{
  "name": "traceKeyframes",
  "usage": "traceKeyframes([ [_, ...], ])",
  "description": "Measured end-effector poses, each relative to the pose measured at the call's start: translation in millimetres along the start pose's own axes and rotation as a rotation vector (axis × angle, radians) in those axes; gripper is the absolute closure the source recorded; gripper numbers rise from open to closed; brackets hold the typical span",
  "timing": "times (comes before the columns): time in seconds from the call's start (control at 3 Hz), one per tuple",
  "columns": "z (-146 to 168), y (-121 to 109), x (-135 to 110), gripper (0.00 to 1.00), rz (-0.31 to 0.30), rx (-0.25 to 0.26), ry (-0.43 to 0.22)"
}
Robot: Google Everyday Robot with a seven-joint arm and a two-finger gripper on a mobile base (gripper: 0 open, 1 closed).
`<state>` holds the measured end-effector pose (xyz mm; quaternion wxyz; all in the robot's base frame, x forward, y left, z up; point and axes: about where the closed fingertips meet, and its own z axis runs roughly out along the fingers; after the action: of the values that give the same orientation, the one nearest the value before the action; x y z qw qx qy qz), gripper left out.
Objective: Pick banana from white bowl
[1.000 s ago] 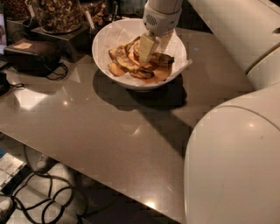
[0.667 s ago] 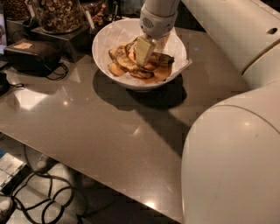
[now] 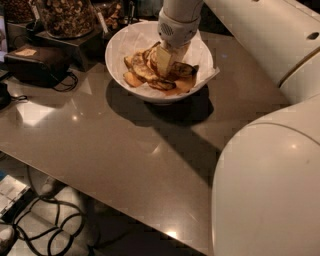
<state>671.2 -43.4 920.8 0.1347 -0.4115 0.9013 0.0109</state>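
end effector (image 3: pixel 164 61) shifted slightly left, a little lower inside white bowl (image 3: pixel 119 49)

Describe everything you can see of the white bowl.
The white bowl is large, round and glossy, lined with white paper whose corner overhangs its right rim. It stands upright on the grey table, near a glass jar of nuts. Brown-blotched bananas lie inside, and the gripper reaches down into it among them.

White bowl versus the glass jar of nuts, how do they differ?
The white bowl is opaque, wide and shallow; the glass jar is clear with steep sides. The bowl holds bananas, with the gripper down inside it; the jar holds nuts. Both hold food.
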Motion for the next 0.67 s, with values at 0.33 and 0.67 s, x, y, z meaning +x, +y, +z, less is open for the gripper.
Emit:
traceKeyframes([
  [0.33,0,0,0,1.00,0.000,0.000,-0.001],
  [0.67,-16,-1,3,1.00,0.019,-0.026,-0.079],
])
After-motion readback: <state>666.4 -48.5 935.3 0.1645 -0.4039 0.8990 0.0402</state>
